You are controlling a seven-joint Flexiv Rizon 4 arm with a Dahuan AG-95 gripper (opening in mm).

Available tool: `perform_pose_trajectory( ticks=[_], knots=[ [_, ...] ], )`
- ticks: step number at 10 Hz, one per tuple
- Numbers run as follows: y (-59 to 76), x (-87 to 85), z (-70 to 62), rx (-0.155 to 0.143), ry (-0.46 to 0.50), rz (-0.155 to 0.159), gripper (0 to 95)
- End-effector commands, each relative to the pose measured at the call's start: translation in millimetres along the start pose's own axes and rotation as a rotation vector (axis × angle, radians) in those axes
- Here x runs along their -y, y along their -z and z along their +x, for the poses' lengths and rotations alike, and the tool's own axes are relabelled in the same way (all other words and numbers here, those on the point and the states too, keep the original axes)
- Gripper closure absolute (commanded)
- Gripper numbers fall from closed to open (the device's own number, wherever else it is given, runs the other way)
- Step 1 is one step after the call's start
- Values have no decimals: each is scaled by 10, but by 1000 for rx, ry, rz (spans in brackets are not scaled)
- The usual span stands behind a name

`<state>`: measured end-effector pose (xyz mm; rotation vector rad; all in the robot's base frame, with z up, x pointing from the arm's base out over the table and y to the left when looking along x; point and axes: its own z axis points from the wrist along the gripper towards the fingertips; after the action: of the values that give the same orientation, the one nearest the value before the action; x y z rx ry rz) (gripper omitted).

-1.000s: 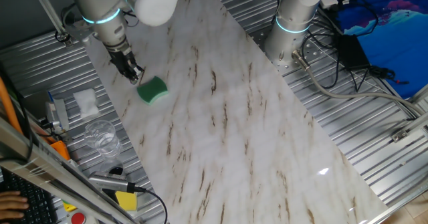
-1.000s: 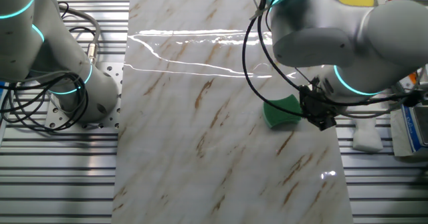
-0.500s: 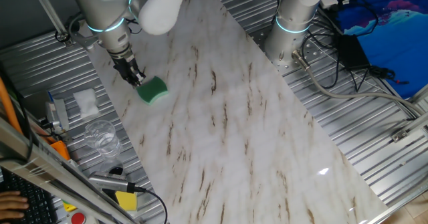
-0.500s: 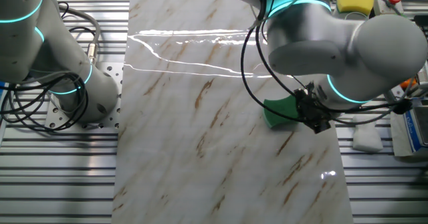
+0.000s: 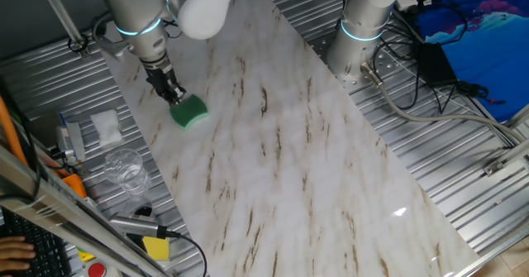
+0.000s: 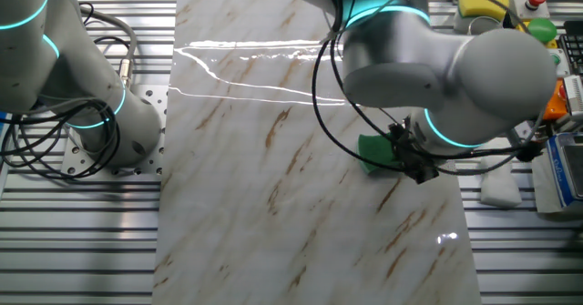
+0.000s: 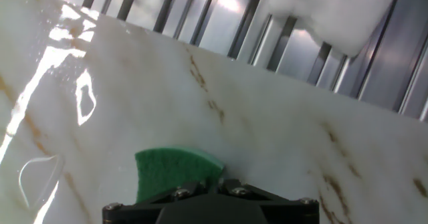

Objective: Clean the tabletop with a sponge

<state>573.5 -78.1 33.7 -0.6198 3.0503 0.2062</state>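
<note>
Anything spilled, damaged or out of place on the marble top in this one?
Nothing stands out. The sponge lies flat on the tabletop near one long edge, with the end effector down at it. The slab shows only brown veins and light glare, no visible spill or crack. The white cloth and clear glass sit off the slab on the ribbed metal.

From one fixed view you look down steeply from above, and the tabletop [image 5: 281, 145] runs diagonally from upper left to lower right of the frame. The other fixed view looks down from a different side, so the same slab [image 6: 273, 159] runs top to bottom. Both share the sponge [image 5: 189, 112] [image 6: 375, 150] and the gripper [image 5: 171, 93] [image 6: 405, 155] beside it. Your hand view sits very close, low over the slab, with the sponge [image 7: 175, 173] at the bottom centre.
</note>
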Motion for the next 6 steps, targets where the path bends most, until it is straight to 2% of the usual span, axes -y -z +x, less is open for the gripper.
perform_pose_trajectory(
  ticks=[1, 3, 4, 5, 6],
  knots=[
    [-10, -14, 31, 3, -1, -4, 380],
    [-25, -41, 93, 4, -7, -3, 380],
    [-44, -49, 113, 5, -11, -2, 570],
    [-54, -50, 114, 4, -15, -1, 570],
    [-65, -50, 115, 1, -20, 1, 760]
  ],
)
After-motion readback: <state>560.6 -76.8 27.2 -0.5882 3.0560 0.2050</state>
